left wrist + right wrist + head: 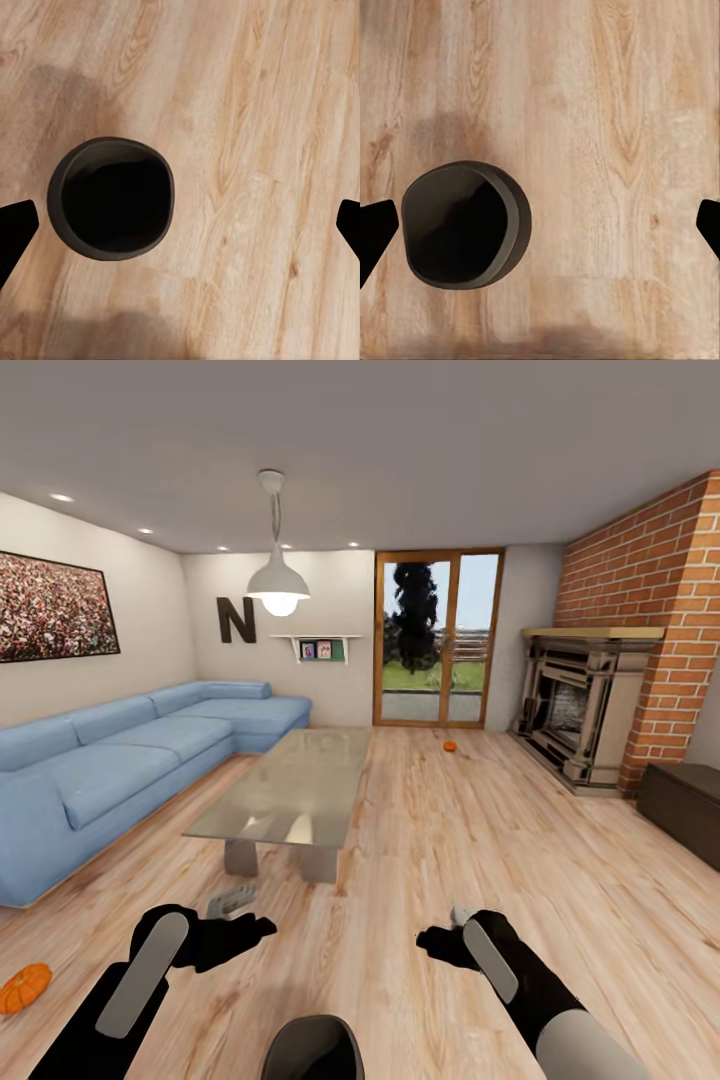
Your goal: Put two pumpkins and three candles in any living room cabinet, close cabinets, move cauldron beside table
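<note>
Both sets of jaws are spread wide and empty. The cauldron (312,1048) sits on the floor right below them, one pumpkin (24,988) far left, another (450,746) past the coffee table (290,790). I'd straddle the cauldron's rim squarely before squeezing.

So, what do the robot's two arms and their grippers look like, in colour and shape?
In the head view both arms are matte black, each with a long rounded grey panel on the forearm. The right arm also shows a pale grey rounded segment near the frame's bottom. The left gripper and right gripper are black, with short pointed fingers; in the wrist views the fingertips appear as plain black wedges. No cables or markings show.
</note>
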### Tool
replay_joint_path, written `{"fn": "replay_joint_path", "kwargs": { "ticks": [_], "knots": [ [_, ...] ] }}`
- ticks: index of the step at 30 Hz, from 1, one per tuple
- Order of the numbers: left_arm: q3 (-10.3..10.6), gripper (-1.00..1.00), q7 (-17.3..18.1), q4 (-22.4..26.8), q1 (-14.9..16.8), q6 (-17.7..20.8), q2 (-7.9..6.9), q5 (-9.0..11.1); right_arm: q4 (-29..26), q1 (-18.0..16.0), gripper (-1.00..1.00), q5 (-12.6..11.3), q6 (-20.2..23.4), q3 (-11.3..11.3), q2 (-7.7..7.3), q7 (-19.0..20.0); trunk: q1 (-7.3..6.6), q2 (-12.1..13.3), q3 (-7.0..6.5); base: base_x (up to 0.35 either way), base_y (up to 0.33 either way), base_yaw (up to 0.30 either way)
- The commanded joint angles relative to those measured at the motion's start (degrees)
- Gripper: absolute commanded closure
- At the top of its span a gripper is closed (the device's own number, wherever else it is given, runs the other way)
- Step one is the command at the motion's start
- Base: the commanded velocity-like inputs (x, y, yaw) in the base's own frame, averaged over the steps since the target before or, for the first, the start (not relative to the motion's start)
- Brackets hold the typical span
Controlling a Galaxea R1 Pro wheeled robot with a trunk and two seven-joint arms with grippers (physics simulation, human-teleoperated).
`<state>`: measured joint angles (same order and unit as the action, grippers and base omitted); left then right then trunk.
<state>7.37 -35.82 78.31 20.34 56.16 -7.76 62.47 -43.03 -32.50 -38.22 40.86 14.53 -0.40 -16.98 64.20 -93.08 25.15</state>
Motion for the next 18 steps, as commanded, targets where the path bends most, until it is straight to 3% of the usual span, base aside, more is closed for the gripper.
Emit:
{"fn": "replay_joint_path", "kwargs": {
  "ticks": [1, 7, 12, 18],
  "knots": [
    [0.1, -1.0, -0.6, 0.0, 0.1, 0.0, -0.02, 0.6, 1.4, -0.1, -1.0, -0.5, 0.1, 0.2, -0.01, -0.8, 0.03, 0.0, 0.07, 0.305, 0.0, 0.0],
    [0.1, -1.0, -0.8, -2.1, 0.4, 0.0, 0.1, 0.2, 5.7, -1.0, -1.0, 0.8, -0.1, 0.3, 0.23, -1.7, 0.03, 0.0, 0.07, 0.235, 0.0, 0.0],
    [0.1, -1.0, -1.0, -3.0, 0.6, -0.1, 0.23, -0.1, 7.7, -1.7, -1.0, 2.4, -0.2, 0.3, 1.26, -1.8, 0.03, 0.0, 0.07, 0.034, 0.0, 0.0],
    [0.1, -1.0, -1.0, -3.1, 0.7, -0.1, 0.49, -1.0, 7.9, -1.9, -1.0, 3.2, -0.2, 0.4, 1.49, -1.8, 0.03, 0.0, 0.07, 0.002, 0.0, 0.0]
  ]
}}
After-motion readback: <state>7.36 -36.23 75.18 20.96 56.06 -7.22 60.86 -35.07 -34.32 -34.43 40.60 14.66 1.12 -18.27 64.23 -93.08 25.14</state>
